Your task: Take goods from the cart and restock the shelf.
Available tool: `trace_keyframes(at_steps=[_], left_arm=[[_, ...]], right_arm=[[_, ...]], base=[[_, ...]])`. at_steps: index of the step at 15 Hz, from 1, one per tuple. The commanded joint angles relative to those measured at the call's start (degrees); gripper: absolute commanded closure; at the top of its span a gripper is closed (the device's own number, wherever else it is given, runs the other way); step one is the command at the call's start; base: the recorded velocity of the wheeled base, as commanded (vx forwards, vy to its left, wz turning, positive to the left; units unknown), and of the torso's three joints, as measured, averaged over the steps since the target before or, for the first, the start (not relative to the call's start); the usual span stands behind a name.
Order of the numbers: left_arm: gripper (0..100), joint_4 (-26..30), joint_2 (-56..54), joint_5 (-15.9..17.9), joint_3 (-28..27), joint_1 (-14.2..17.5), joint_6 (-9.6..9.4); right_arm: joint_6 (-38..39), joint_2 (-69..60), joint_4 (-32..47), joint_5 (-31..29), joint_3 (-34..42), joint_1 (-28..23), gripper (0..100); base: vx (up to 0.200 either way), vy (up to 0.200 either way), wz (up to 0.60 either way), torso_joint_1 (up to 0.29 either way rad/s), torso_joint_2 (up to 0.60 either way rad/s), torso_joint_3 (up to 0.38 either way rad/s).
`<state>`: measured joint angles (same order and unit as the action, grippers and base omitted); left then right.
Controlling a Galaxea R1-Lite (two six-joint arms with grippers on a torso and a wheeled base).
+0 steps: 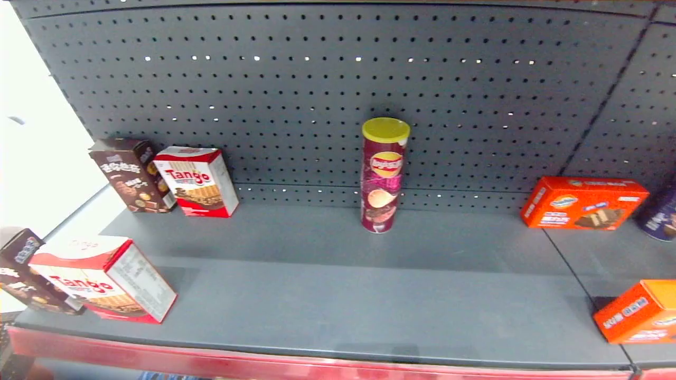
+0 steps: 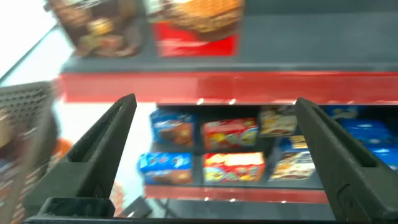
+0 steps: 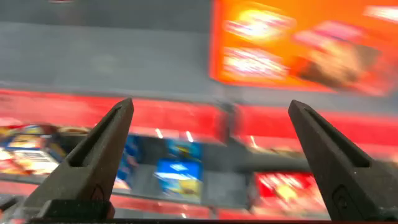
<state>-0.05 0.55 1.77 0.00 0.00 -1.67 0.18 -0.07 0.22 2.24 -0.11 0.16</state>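
Observation:
The grey shelf (image 1: 338, 285) holds a maroon chip can with a yellow lid (image 1: 384, 174), upright at the back middle. Two wafer boxes, one brown (image 1: 132, 174) and one red and white (image 1: 198, 181), stand at the back left. A second such pair sits at the front left (image 1: 105, 285). Orange boxes lie at the back right (image 1: 583, 202) and front right (image 1: 639, 311). My left gripper (image 2: 216, 102) is open and empty, facing the shelf's red front edge (image 2: 249, 87). My right gripper (image 3: 211, 104) is open and empty below an orange box (image 3: 298, 43).
A dark pegboard wall (image 1: 338, 79) backs the shelf. A lower shelf with blue and red boxes (image 2: 230, 149) lies beneath the red edge. A dark wire basket (image 2: 25, 124) stands beside the left gripper. A dark blue pack (image 1: 660, 216) sits at the far right.

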Motion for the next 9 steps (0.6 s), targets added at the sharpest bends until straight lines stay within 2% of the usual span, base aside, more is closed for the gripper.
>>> trace_keyframes(at_steps=[1, 9], left_arm=[[0, 0.0, 0.1, 0.0, 0.0, 0.0, 0.00], [0, 0.0, 0.1, 0.0, 0.0, 0.0, 0.00]], right_arm=[[0.1, 0.1, 0.0, 0.0, 0.0, 0.0, 0], [0.1, 0.1, 0.0, 0.0, 0.0, 0.0, 0]], base=[[0.000, 0.000, 0.60, 0.012, 0.00, -0.007], [0.000, 0.000, 0.60, 0.004, 0.00, 0.003]])
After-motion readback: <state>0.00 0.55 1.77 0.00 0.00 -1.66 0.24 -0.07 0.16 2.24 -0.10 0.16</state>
